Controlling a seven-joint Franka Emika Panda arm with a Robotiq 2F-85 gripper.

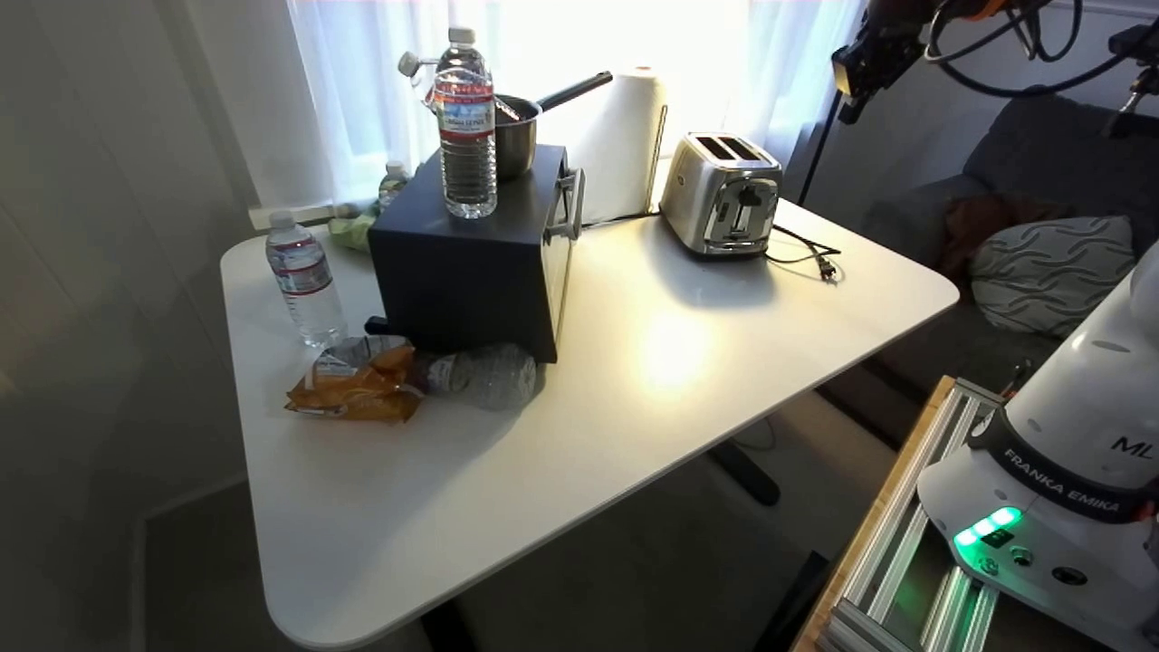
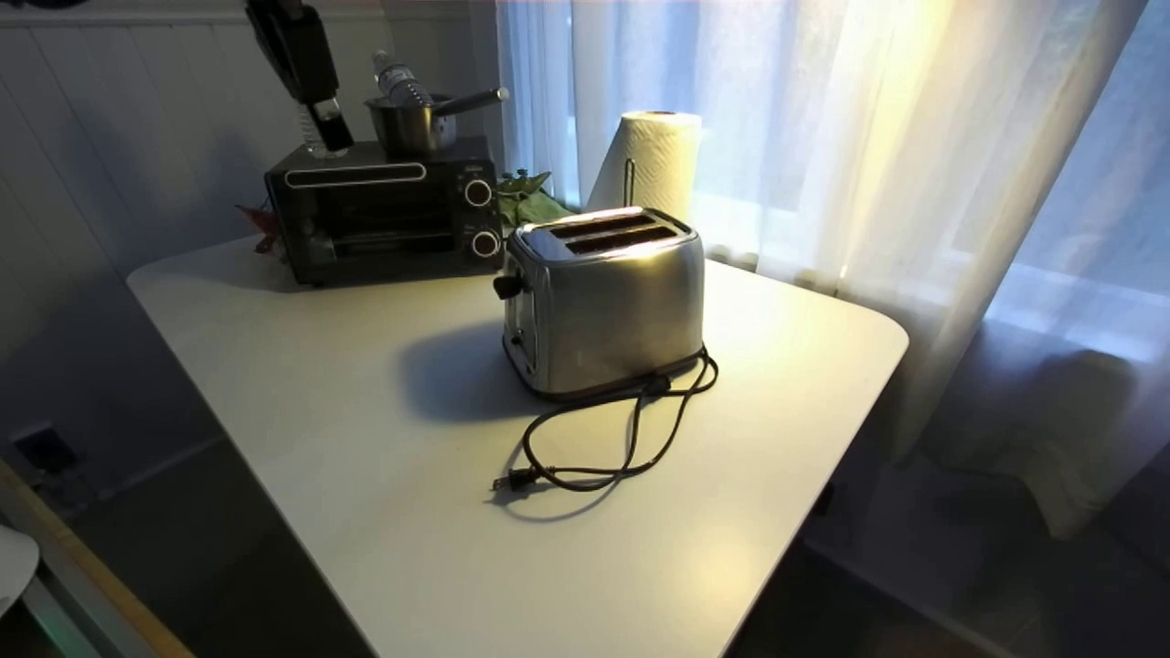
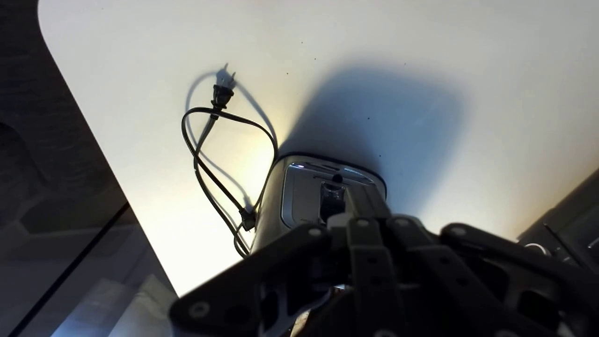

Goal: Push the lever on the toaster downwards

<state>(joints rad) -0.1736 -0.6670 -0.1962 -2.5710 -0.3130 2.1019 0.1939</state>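
Note:
The silver two-slot toaster (image 1: 702, 195) stands upright on the white table (image 1: 625, 380). It also shows in an exterior view (image 2: 622, 315) and partly in the wrist view (image 3: 299, 196). Its black lever (image 2: 507, 287) is at the upper part of the front slot; it also shows in an exterior view (image 1: 750, 194). In the wrist view the lever is hidden behind the fingers. My gripper (image 3: 368, 199) is shut and empty, its two fingers side by side. In both exterior views the gripper (image 1: 849, 109) (image 2: 335, 135) is in the air, above table height and apart from the toaster.
The toaster's cord and plug (image 2: 521, 478) lie beside it. A dark toaster oven (image 1: 462, 281) carries a pot (image 1: 516, 145) and water bottle (image 1: 467, 136). A paper towel roll (image 2: 665, 160) stands behind. A chip bag (image 1: 362, 380) and bottles lie near the oven.

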